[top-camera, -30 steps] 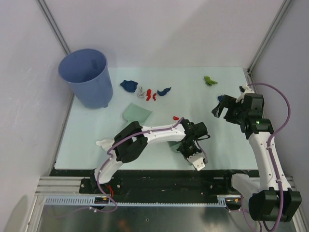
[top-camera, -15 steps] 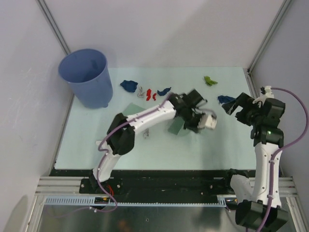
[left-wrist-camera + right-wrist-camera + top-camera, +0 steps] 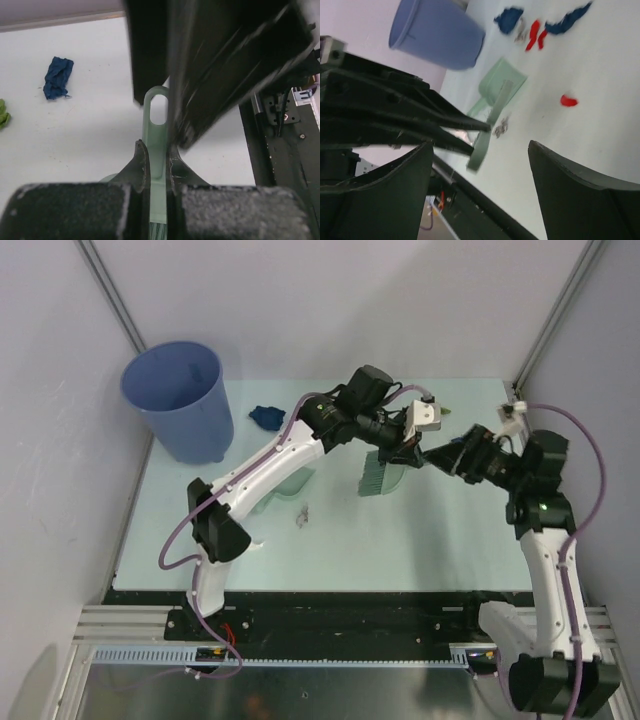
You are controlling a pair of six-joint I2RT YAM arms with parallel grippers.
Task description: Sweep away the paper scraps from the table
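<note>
While the left pincer point(image 3: 158, 159) pinches the brush point(image 3: 377, 476) by its handle, the right pincer point(image 3: 480, 150) stands spread around the handle's end, not gripping. If the left lets go too early, the brush could drop onto the worktop point(image 3: 440, 530). The paper scraps point(image 3: 534, 30) lie well beyond both, unswept.

Plain white walls point(image 3: 350, 300) meet at 2 slanted metal corner rails point(image 3: 113, 295), evenly lit.

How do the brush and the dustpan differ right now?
The brush is clamped by its handle in the left gripper; the dustpan lies free on the table. The brush is mid-table; the dustpan sits nearer the bucket. Both are mint green.
</note>
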